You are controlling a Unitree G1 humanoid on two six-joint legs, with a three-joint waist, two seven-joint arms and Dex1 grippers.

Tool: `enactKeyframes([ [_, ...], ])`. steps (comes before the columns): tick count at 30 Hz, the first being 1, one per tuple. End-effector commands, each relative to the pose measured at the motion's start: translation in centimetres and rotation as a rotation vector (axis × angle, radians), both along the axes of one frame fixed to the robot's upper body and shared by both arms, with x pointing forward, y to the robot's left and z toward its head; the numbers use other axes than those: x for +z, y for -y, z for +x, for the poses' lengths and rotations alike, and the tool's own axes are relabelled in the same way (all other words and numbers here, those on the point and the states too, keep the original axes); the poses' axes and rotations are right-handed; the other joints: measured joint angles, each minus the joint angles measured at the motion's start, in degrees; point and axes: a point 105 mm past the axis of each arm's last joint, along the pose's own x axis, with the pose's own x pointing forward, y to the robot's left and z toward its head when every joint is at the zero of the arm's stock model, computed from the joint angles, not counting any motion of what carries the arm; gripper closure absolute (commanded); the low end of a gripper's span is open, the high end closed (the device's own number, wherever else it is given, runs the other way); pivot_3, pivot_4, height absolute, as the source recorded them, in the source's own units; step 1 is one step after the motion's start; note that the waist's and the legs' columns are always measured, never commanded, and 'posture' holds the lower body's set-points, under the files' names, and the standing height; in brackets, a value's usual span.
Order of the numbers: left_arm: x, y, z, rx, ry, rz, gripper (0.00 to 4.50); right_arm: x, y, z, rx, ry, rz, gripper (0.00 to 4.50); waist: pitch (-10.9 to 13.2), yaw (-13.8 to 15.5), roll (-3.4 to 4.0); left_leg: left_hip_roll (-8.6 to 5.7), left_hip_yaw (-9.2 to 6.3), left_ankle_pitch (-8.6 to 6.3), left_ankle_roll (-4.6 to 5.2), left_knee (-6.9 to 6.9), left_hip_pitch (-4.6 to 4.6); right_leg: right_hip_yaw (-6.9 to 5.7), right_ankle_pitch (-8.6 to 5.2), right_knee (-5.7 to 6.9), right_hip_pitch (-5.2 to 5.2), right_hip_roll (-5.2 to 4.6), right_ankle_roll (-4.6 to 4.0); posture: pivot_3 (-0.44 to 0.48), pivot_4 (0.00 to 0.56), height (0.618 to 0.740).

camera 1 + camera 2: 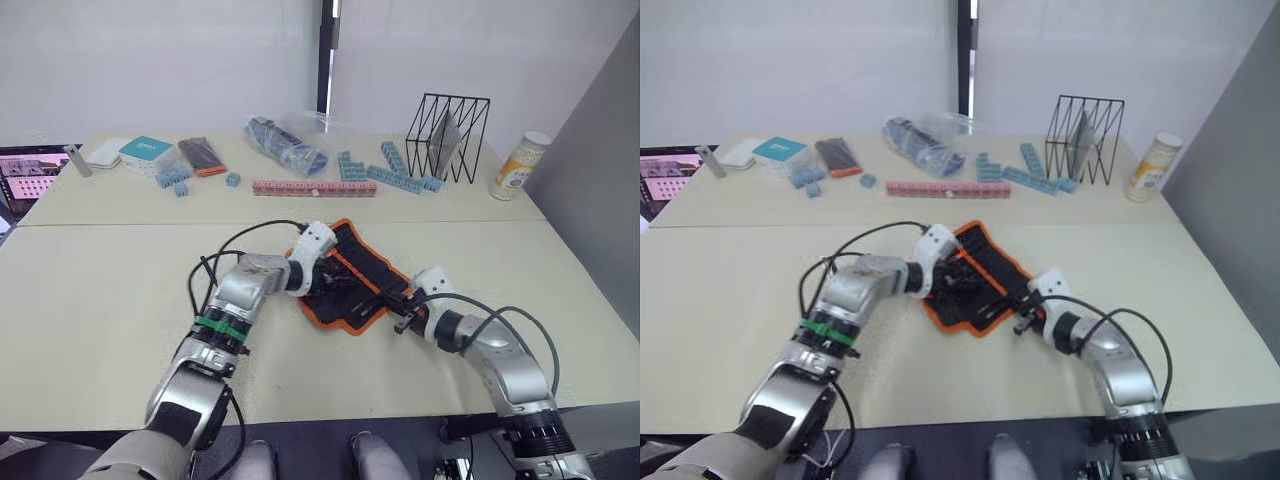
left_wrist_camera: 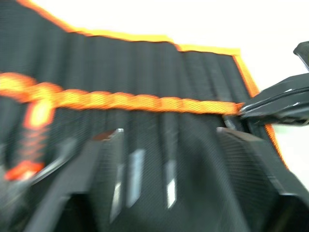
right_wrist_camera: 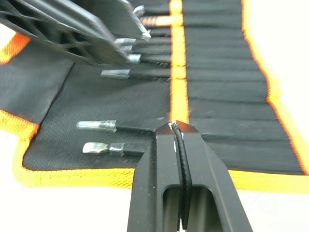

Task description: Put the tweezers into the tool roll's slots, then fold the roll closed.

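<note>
While the tool roll (image 1: 348, 276) lies open on the tabletop (image 1: 100, 290), I count five tweezers (image 3: 99, 126) seated in its slots (image 3: 212, 92), their ends showing. My right gripper (image 3: 176, 126), jaws pressed together, tips at the orange strip (image 3: 179, 82). The left gripper (image 2: 169, 140), jaws spread, hovers over the roll's slots.

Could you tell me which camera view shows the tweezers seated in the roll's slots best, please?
The right wrist view: the tweezers show their metal ends protruding from the slots beside the orange strip. The left wrist view shows them blurred; in the eye views, the tool roll is too small to distinguish them.
</note>
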Motion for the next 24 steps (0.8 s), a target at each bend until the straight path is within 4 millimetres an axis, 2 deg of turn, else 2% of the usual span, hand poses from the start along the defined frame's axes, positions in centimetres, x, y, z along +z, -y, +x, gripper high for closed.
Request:
enactKeyframes([
  [1, 2.5, -0.1, -1.2, -0.021, 0.037, -0.054, 0.04, 1.8, 1.0, 0.8, -0.021, 0.062, 0.016, 4.5, 0.0, 0.0, 0.01, 0.0, 0.0, 0.0, 0.0, 0.0, -0.02, 0.0, 0.0, -0.03, 0.0, 0.0, 0.0, 0.0, 0.15, 0.737],
  [5, 3.7, -2.0, -1.7, 0.03, 0.037, -0.1, 0.04, 1.2, 1.0, 1.2, -0.01, 0.042, 0.0, 4.5, 0.0, 0.0, 0.01, 0.01, 0.0, 0.0, 0.0, -0.06, 0.01, 0.0, 0.0, -0.01, -0.03, 0.0, 0.0, 0.0, 0.15, 0.737],
  [8, 4.6, -4.2, -1.5, 0.109, 0.048, -0.147, 0.04, 0.7, 0.5, 1.5, -0.002, 0.028, 0.014, 4.5, 0.0, -0.2, 0.01, 0.02, 0.0, 0.0, 0.0, -0.06, 0.02, -0.01, 0.0, -0.01, -0.03, 0.0, -0.01, 0.0, 0.15, 0.737],
  [12, 5.3, -8.9, -1.5, 0.275, 0.164, -0.122, 0.04, -0.6, 0.0, 1.6, 0.029, 0.006, -0.018, 4.5, 0.0, -0.7, 0.03, 0.06, 0.08, 0.0, 0.0, -0.13, 0.12, 0.03, 0.03, 0.0, -0.03, 0.0, -0.04, 0.0, 0.15, 0.737],
  [13, 5.5, -10.7, -1.5, 0.346, 0.223, -0.127, 0.04, -0.7, -0.1, 1.6, 0.034, 0.005, -0.017, 4.5, 0.0, -0.7, 0.04, 0.08, 0.08, 0.0, 0.0, -0.14, 0.15, 0.02, 0.03, 0.0, -0.03, 0.01, -0.04, 0.0, 0.15, 0.737],
  [15, 5.6, -12.8, -1.6, 0.431, 0.294, -0.113, 0.04, -0.7, -0.2, 1.7, 0.04, 0.007, -0.013, 4.5, 0.0, -0.5, 0.03, 0.08, 0.07, 0.0, 0.0, -0.15, 0.15, 0.02, 0.02, 0.0, -0.01, 0.01, -0.05, 0.0, 0.15, 0.737],
  [20, 3.3, -18.0, -3.8, 0.548, 0.265, -0.078, 0.04, -0.1, -0.4, 2.0, 0.063, 0.034, 0.007, 4.5, 0.0, -0.2, 0.03, 0.08, 0.11, 0.0, 0.0, -0.11, 0.15, 0.02, 0.04, -0.01, 0.0, 0.0, -0.07, 0.0, 0.15, 0.737],
  [22, 1.5, -20.6, -5.1, 0.635, 0.236, -0.045, 0.04, 0.1, -0.5, 2.0, 0.077, 0.036, 0.01, 4.5, 0.0, -0.2, 0.03, 0.09, 0.12, 0.0, 0.0, -0.13, 0.17, 0.02, 0.04, -0.01, -0.02, 0.01, -0.09, 0.0, 0.15, 0.737],
  [24, -0.7, -22.5, -6.5, 0.694, 0.199, 0.023, 0.04, -0.5, -0.5, 2.0, 0.091, 0.017, -0.03, 4.5, 0.0, -0.4, 0.03, 0.12, 0.14, 0.0, 0.0, -0.14, 0.17, 0.01, 0.02, -0.02, -0.03, 0.01, -0.12, 0.0, 0.15, 0.737],
])
